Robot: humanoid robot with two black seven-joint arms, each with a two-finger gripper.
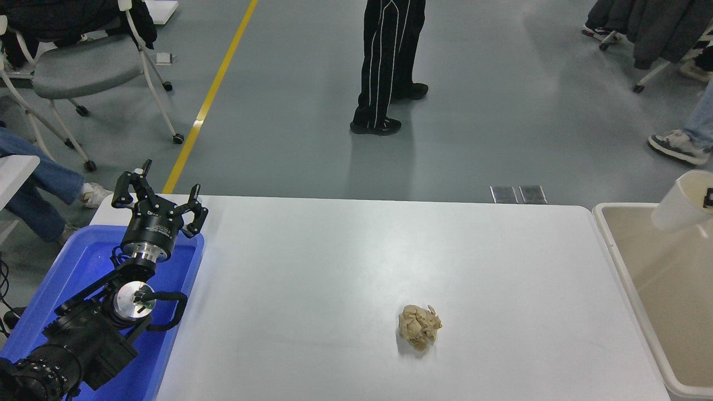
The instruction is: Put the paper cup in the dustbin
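Observation:
The white paper cup (680,204) hangs tilted in the air at the right edge, above the far end of the beige dustbin (624,262). Its open mouth faces up and to the right. Only a black sliver of my right gripper (708,198) shows at the picture's edge, pinching the cup's rim. The rest of the right arm is out of view. My left arm is parked at the lower left, with its gripper (167,181) open and empty above the blue tray.
A crumpled brown paper ball (419,327) lies on the white table (345,267), right of centre near the front. A blue tray (83,267) sits at the table's left end. A person stands beyond the far edge (387,67). Chairs and seated people are at the far left and right.

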